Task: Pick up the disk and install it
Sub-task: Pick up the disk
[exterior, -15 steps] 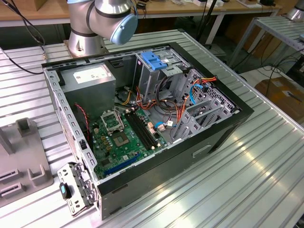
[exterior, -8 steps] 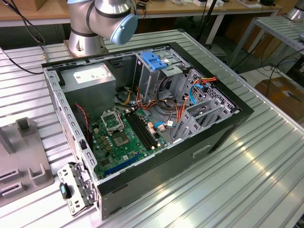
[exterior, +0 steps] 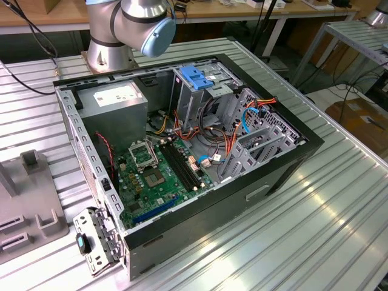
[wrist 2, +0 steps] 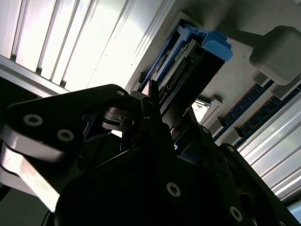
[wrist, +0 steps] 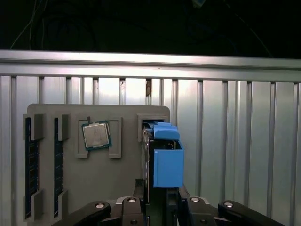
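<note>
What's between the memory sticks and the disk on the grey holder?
A CPU chip sits between the memory sticks and the disk, seen in the first wrist view.

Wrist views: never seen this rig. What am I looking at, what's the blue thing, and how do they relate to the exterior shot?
It is one robot arm standing on a ribbed metal table. The exterior view comes from a camera off the arm. It shows an open computer case lying on the table with its motherboard exposed, and a grey parts tray at the exterior view's left.

Both wrist views come from cameras riding on the arm near its gripper. The first wrist view looks past the gripper at the tray, which holds a processor chip, memory sticks and the disk. The disk stands on edge, and the blue parts are its plastic rails. The gripper is right at the disk, but I cannot tell whether it has gripped it. The second wrist view shows the same disk from close beside the gripper.
</note>
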Controlling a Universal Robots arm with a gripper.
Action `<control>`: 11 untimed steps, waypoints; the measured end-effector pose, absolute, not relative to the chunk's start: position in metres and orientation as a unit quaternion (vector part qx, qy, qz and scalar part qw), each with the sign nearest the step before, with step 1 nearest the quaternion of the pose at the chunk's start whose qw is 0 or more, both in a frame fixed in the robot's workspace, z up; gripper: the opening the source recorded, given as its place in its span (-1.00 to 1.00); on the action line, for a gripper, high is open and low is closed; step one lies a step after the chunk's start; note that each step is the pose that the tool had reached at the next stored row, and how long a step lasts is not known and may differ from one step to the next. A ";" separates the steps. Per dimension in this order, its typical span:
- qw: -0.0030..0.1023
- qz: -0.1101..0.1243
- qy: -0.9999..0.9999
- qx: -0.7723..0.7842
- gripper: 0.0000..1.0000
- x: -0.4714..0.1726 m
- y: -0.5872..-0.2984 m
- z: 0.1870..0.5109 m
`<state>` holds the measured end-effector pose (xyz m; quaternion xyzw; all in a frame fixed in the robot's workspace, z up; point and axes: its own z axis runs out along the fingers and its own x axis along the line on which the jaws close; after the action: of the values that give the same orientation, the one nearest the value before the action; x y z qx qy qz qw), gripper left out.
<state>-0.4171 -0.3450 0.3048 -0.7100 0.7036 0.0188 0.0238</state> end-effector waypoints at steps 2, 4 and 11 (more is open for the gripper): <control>0.024 0.019 0.704 -0.710 -0.29 -0.417 -0.345 0.305; 0.024 0.019 0.704 -0.710 -0.29 -0.417 -0.345 0.309; 0.023 0.018 0.704 -0.710 -0.29 -0.417 -0.345 0.324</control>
<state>-0.4171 -0.3451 0.3241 -0.7100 0.7036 0.0182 0.0234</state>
